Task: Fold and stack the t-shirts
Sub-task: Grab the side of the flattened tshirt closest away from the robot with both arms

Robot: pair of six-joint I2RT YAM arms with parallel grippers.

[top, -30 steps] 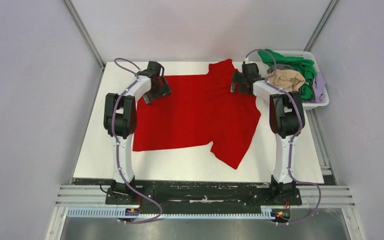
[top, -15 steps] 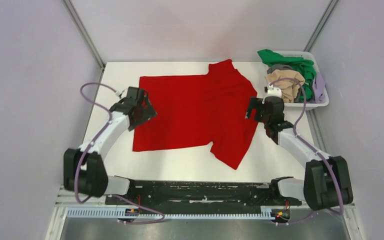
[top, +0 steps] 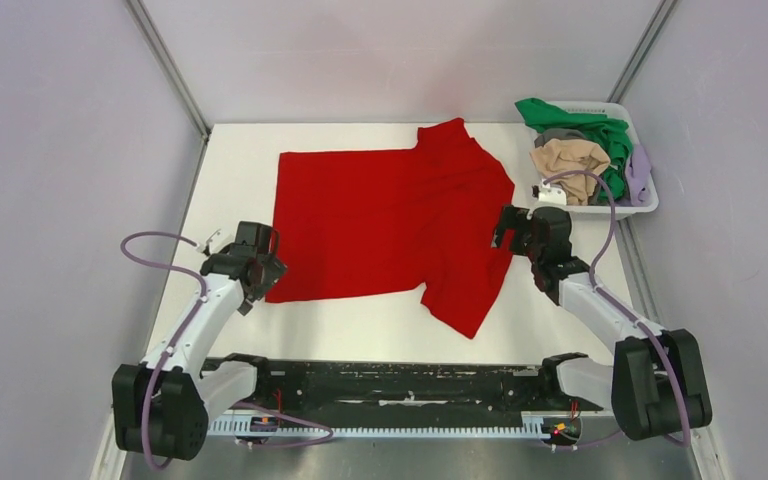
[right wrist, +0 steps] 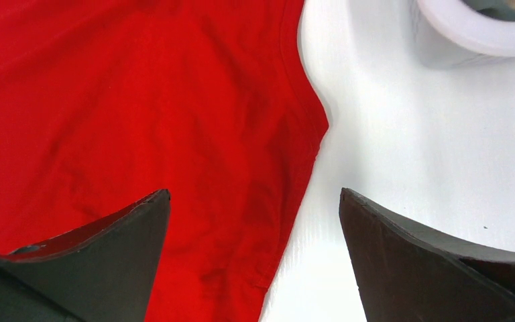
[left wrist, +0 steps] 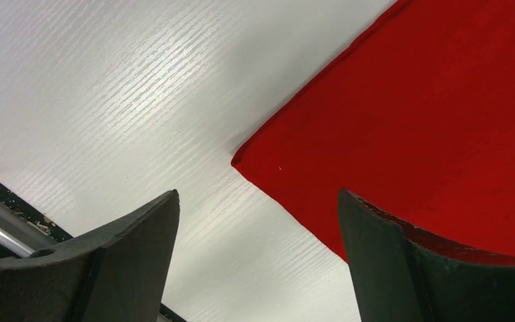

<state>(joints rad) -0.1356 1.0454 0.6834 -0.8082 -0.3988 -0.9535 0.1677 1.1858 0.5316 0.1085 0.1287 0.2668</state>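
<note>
Red t-shirt [top: 390, 220] flat, corner under left tool [left wrist: 258, 198], edge under right tool [right wrist: 255, 194], both gaping.

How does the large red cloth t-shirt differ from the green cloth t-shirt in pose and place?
The large red cloth t-shirt lies spread flat on the white table; the green cloth t-shirt is crumpled in the white plastic basket. The red one lies alone; the green one is heaped with a beige shirt and a lavender shirt. Both are plain-coloured.
</note>
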